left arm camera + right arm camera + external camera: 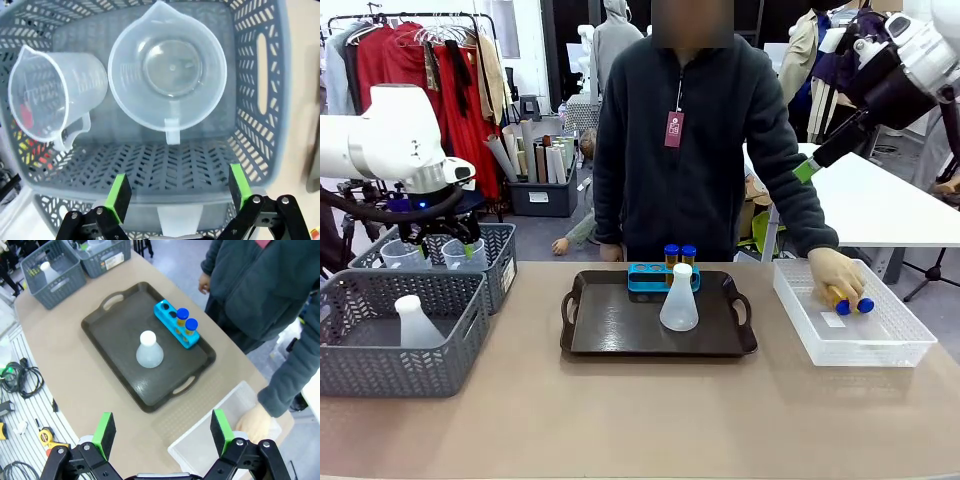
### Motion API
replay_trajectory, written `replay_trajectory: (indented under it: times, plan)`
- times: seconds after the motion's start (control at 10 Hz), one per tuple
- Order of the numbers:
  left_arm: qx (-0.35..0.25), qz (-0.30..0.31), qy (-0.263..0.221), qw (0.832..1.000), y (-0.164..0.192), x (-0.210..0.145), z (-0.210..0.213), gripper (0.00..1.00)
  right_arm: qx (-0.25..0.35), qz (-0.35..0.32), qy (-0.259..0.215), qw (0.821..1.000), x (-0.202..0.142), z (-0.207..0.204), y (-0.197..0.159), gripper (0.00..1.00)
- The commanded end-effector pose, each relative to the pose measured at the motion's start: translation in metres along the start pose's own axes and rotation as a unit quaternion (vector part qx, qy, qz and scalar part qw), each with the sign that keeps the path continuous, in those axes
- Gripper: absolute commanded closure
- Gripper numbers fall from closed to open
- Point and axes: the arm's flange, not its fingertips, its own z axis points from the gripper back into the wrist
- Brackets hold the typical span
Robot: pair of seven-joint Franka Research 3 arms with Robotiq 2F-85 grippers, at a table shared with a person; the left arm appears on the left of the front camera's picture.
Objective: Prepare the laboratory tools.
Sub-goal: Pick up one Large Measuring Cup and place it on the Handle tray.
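Risk: left gripper [179,192], jaws wide and empty, hovered over the rear grey basket [260,75], where the measuring beaker [167,67] stood just beside a second beaker [42,95]; an off-centre descent could clip a rim or handle and topple one. Right gripper [163,431], jaws also wide, hung high above the bench [620,420]. Tray [620,330]: blue rack [645,277] with two tubes [679,255], two holes free; conical flask [679,300] in front of it. Front basket [400,375]: another flask [415,322]. White bin [880,345]: person's hand [835,272] on two more tubes [855,303]

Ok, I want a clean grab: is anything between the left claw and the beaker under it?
Nothing visible does: the left claw hangs open above the measuring beaker; a second beaker stands beside it.
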Motion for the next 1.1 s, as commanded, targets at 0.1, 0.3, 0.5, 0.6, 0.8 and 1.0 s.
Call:
replay_trajectory:
  times: [0.1, 0.3, 0.5, 0.6, 0.8, 1.0]
  plan:
    - [0.0, -0.023, -0.013, 1.0, 0.011, 0.016, -0.01, 0.0, 0.001, 0.001, -0.003, 1.0, 0.0, 0.001, 0.0, 0.0]
    - [-0.004, -0.043, -0.021, 0.999, 0.013, 0.02, -0.019, 0.0, 0.001, 0.001, -0.003, 1.0, 0.0, 0.001, 0.0, 0.0]
    - [-0.011, -0.048, -0.025, 0.998, 0.012, 0.022, -0.025, 0.0, 0.001, 0.001, -0.003, 1.0, 0.0, 0.001, 0.0, 0.0]
    - [-0.014, -0.051, -0.024, 0.998, 0.012, 0.023, -0.028, 0.0, 0.001, 0.001, -0.003, 1.0, 0.0, 0.001, 0.0, 0.0]
    - [-0.019, -0.056, -0.023, 0.998, 0.012, 0.023, -0.035, 0.0, 0.001, 0.001, -0.003, 1.0, 0.0, 0.001, 0.0, 0.0]
    - [-0.023, -0.057, -0.024, 0.998, 0.012, 0.023, -0.041, 0.0, 0.001, 0.001, -0.003, 1.0, 0.0, 0.001, 0.0, 0.0]
